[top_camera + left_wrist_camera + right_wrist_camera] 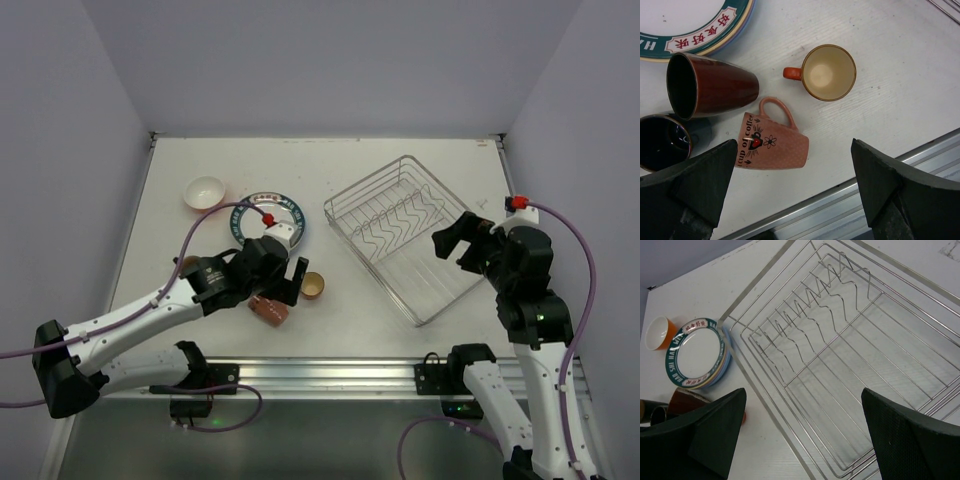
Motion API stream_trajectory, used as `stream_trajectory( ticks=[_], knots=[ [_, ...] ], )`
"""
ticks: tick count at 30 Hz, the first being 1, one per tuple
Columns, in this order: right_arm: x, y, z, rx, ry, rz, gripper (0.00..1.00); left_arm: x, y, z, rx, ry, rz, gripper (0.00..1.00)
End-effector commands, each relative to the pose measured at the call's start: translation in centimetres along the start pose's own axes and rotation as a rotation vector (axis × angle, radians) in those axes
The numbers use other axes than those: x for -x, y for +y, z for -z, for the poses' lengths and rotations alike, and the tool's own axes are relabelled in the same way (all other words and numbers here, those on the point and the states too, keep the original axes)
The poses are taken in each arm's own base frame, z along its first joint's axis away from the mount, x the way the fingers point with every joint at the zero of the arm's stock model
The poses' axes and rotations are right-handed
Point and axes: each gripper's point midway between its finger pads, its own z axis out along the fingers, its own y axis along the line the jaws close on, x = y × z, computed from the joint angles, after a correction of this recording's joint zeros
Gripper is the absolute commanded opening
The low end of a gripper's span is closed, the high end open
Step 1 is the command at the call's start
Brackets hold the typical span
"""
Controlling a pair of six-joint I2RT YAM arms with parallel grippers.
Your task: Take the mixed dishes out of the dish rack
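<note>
Fig.: dish rack (368, 181) empty; L end effector (794, 150) & R end effector (804, 395) jaws apart. Risk: lowering L, I'd nudge tipped pink mug (772, 147); it rolls off worktop (890, 90) edge.

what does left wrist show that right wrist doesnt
Only left wrist: a pink printed mug on its side, and the cream inside of a small orange-handled mug. Only right wrist: the empty zigzag slots of the silver wire dish rack and an orange bowl with white inside. Both: the green-rimmed white plate and a dark brown mug.
</note>
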Motion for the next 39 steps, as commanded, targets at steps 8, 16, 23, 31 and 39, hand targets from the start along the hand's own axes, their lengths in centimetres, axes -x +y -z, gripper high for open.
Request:
stream_trajectory(
  ticks=[8, 16, 23, 31, 39],
  knots=[
    [0.9, 1.6, 0.1, 0.071, -0.016, 0.004, 0.99, 3.8, 2.1, 0.0, 0.113, -0.077, 0.033, 1.0],
    [0.9, 2.2, 0.2, 0.1, -0.01, -0.006, 0.99, 6.5, 5.1, -3.1, 0.152, -0.048, 0.096, 1.0],
    [0.6, 2.1, 0.1, 0.103, -0.007, -0.006, 0.99, 5.5, 6.3, -5.3, 0.163, 0.03, 0.105, 1.0],
    [0.6, 2.1, 0.1, 0.103, -0.007, -0.004, 0.99, 4.0, 5.8, -6.5, 0.094, 0.075, 0.112, 0.92],
    [0.5, 2.0, 0.1, 0.099, -0.006, -0.003, 0.99, 2.3, 5.6, -7.4, 0.081, 0.127, 0.105, 0.89]
  ],
)
